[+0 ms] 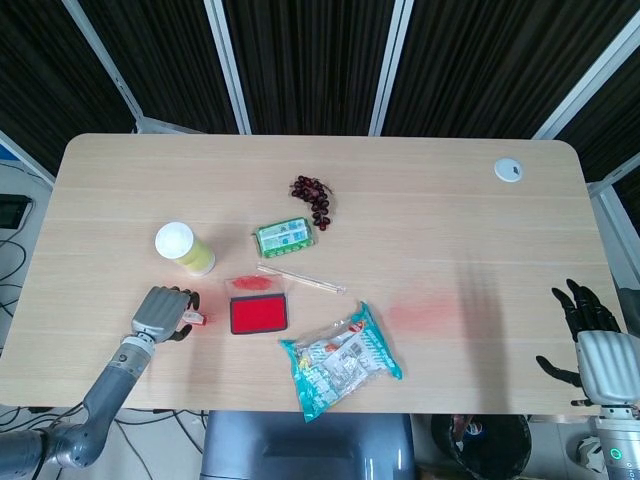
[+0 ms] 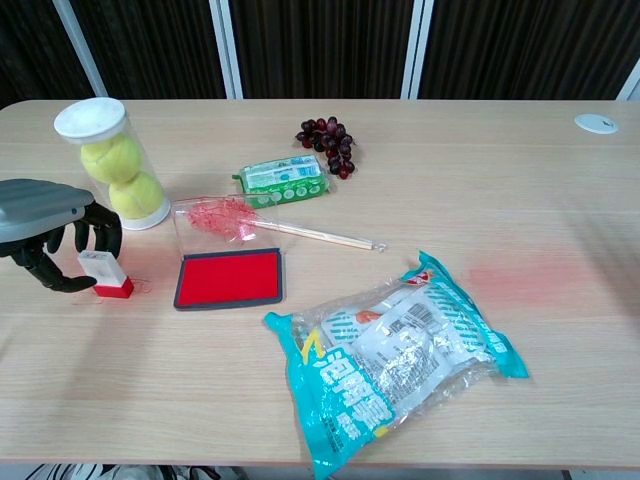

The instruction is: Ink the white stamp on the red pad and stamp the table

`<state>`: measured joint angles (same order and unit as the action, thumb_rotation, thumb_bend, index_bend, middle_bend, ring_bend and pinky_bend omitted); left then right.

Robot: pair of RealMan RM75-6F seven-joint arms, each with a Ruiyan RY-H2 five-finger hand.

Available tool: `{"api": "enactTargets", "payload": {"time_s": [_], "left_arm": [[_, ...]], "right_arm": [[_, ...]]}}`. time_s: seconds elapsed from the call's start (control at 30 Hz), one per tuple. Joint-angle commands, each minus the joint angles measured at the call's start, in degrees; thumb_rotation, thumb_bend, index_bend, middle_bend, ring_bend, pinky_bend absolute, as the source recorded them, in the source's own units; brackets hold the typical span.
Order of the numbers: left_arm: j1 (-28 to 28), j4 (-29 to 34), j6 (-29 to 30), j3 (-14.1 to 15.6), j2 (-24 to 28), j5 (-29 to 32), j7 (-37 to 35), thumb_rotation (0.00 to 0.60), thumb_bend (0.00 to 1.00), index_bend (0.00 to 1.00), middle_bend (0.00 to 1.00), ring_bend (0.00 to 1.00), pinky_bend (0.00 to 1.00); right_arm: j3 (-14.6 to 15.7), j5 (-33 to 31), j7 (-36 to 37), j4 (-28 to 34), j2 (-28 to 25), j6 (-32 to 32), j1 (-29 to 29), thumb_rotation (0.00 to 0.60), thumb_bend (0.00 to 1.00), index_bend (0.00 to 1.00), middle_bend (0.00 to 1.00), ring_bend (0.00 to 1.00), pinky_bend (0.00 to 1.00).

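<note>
left hand [image 2: 50, 232], at the near left of the desk [image 1: 450, 230], with its fingers [image 2: 92, 238] curled around the white stamp [image 2: 103, 272]; the stamp lies on its side on the desk surface. the stamp sits just left of the red pad [image 2: 229, 278], apart from it, with the pad's clear lid [image 2: 215, 221] hinged open behind and smeared with red ink. right hand [image 1: 590, 335], at the far right edge of the desk in the head view, holds nothing, its dark fingers [image 1: 578, 300] spread apart. a clear tube of tennis balls [image 2: 115, 165] with a white cap stands upright just behind the left hand. a thin wooden stick [image 2: 315, 236] lies beside the lid, pointing toward the desk's middle. a green packet [image 2: 283, 179] lies behind the pad, and a bunch of dark grapes [image 2: 327, 145] lies beyond it. a teal snack bag [image 2: 395, 358] lies in front, right of the pad. a faint red smudge [image 2: 515, 272] marks the desk right of the bag. a white round cap [image 1: 509, 169] sits in the desk's far right corner.
</note>
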<state>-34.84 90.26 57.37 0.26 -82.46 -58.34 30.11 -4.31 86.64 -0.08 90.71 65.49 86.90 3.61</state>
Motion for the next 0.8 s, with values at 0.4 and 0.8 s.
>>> {"api": "enactTargets", "payload": {"time_s": [0.4, 0.8], "left_arm": [[1.92, 5.53, 4.36, 0.59, 3.80, -1.70, 1.09, 0.600, 0.12, 0.08, 0.03, 0.06, 0.13], [12.89, 11.56, 20.48, 8.31, 16.87, -22.67, -11.23, 0.600, 0.11, 0.02, 0.00, 0.01, 0.05]], "right_arm": [[-0.10, -0.22, 0.02, 0.08, 0.00, 0.01, -0.03, 0.600, 0.18, 0.13, 0.00, 0.00, 0.19], [-0.11, -0.23, -0.68, 0.21, 0.10, 0.18, -0.11, 0.600, 0.17, 0.13, 0.00, 0.00, 0.19]]}}
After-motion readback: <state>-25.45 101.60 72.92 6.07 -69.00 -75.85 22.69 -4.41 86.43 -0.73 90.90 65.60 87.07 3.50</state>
